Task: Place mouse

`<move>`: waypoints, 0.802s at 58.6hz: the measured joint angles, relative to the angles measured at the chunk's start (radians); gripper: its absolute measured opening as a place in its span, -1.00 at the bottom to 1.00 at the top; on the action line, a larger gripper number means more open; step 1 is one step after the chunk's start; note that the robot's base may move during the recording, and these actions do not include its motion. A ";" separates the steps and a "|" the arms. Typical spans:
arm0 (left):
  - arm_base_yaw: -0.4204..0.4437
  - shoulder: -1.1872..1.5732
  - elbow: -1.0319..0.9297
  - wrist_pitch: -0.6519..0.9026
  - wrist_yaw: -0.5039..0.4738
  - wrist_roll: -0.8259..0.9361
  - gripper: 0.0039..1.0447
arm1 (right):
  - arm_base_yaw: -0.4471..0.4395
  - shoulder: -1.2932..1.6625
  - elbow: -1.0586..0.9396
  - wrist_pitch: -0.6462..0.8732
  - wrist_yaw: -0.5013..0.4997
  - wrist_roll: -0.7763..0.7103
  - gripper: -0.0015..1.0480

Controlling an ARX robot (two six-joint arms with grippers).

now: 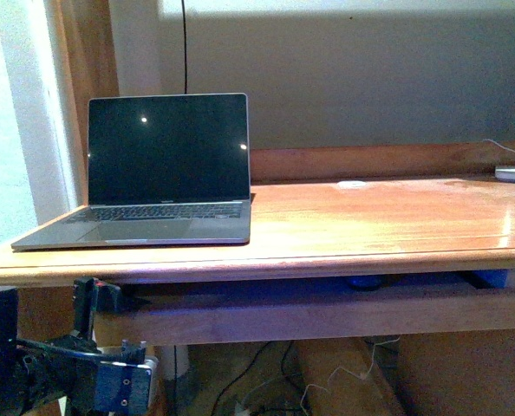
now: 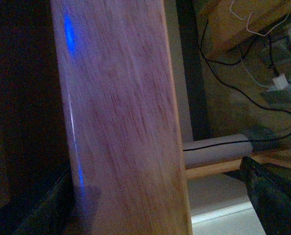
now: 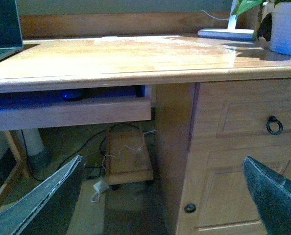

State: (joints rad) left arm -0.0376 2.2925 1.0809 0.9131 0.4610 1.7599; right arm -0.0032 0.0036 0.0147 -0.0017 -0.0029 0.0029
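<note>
The mouse [image 1: 362, 282] is a small dark oval lying in the pull-out tray [image 1: 327, 314] under the desk top. It also shows in the right wrist view [image 3: 73, 94], far ahead of my right gripper [image 3: 157, 210]. That gripper is open and empty, low in front of the desk's cupboard, and is out of the front view. My left gripper [image 1: 100, 299] is open at the tray's left end. In the left wrist view the tray's wooden front board [image 2: 121, 122] stands between its wide jaws, with one finger [image 2: 275, 196] well clear of the board.
An open laptop [image 1: 166, 173] sits on the desk's left part, and a small white disc [image 1: 353, 184] lies further back. A lamp base [image 3: 229, 33] and a pot [image 3: 287, 29] stand at the right. A ring-handled drawer [image 3: 274, 125], a wooden box [image 3: 128, 156] and cables are below.
</note>
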 joint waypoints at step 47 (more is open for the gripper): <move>-0.181 -0.507 -0.367 -0.512 -0.135 -0.917 0.86 | 0.000 0.000 0.000 0.000 0.000 0.000 0.86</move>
State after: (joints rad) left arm -0.2184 1.7851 0.7135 0.4011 0.3256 0.8429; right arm -0.0032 0.0036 0.0147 -0.0013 -0.0029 0.0029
